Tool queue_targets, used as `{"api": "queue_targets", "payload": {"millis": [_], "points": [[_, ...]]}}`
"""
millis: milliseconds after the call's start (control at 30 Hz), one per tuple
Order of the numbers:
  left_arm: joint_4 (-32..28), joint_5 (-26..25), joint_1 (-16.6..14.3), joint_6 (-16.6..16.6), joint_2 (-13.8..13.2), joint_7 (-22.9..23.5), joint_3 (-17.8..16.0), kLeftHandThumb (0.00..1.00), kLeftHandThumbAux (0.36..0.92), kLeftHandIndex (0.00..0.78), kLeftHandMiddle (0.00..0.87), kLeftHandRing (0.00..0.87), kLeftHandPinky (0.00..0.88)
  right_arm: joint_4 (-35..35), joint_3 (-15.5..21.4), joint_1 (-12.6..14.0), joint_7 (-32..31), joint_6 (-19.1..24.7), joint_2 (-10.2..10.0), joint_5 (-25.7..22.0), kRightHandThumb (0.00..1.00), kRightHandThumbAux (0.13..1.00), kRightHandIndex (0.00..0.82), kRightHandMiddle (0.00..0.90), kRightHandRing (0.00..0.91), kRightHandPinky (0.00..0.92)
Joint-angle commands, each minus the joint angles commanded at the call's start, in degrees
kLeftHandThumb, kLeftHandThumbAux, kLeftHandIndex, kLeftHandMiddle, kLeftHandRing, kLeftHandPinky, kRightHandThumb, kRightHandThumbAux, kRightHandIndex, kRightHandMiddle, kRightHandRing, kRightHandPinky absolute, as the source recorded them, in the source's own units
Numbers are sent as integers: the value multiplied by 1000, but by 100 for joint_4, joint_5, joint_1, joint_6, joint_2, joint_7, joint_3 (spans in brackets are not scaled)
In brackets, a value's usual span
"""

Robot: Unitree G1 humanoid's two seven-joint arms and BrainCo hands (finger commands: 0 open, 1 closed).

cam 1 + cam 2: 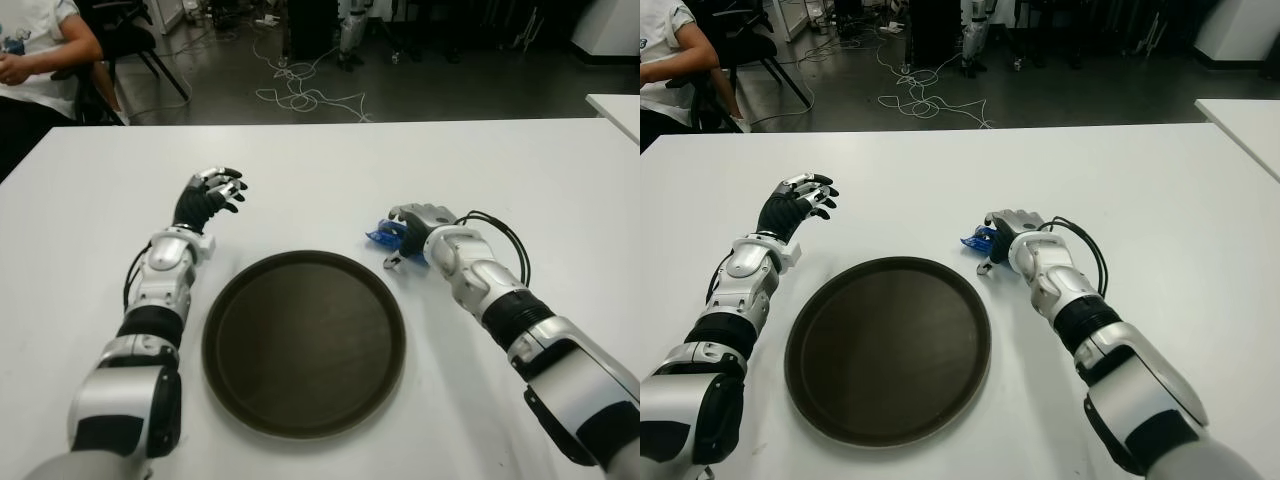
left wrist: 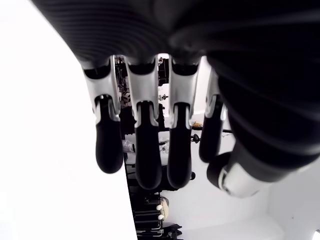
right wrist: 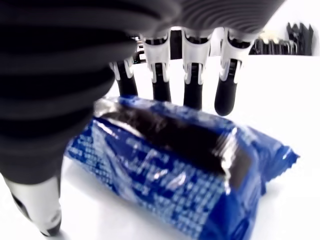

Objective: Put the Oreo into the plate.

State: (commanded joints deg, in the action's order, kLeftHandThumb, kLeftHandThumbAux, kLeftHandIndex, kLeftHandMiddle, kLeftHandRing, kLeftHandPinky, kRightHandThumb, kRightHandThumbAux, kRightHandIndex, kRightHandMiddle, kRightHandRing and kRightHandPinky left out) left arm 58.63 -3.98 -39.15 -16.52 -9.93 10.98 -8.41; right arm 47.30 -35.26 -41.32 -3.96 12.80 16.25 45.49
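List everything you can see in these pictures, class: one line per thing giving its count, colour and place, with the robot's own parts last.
Plate: 1, dark brown, round, on the table between the two arms, holding nothing.
Oreo: 1, blue packet, on the table just right of the plate, under the right hand.
Table: 1, white, fills the foreground.
Second table: 1, white, corner at far right.
Cables: a tangle, white, on the dark floor beyond the table.
Person: 1, white shirt, seated at far left.
Left hand: 1, black and silver, fingers relaxed and holding nothing, left of the plate.
Right hand: 1, silver and black, fingers around the Oreo but not closed on it.
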Motion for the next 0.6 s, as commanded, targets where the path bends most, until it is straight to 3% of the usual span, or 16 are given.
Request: {"api": "queue_targets", "payload": {"millis": [133,167,200,300,600], "points": [[-5,-19,3,-3,-2,37,-8,833,673,418,467,502,562,-55,-34,16,186,-10,43,113,103,875,454,529,549,587],[-6,-23,6,-5,-4,47,-11,834,673,418,466,502,563,-67,-41,17,212,-14,53,129,312,825,443,556,570,596],[-8,-30,10,-11,-5,58,-15,834,673,418,466,502,562,-78,-50,13,235,-34,73,140,446,793,436,572,584,602],[-15,-42,18,-19,-6,76,-23,833,673,419,465,497,551,-97,-59,5,268,-99,115,143,608,754,427,592,597,592],[-70,-24,37,29,-20,79,-8,833,673,419,464,493,551,-221,27,28,228,-311,221,76,687,735,421,557,560,539]]}}
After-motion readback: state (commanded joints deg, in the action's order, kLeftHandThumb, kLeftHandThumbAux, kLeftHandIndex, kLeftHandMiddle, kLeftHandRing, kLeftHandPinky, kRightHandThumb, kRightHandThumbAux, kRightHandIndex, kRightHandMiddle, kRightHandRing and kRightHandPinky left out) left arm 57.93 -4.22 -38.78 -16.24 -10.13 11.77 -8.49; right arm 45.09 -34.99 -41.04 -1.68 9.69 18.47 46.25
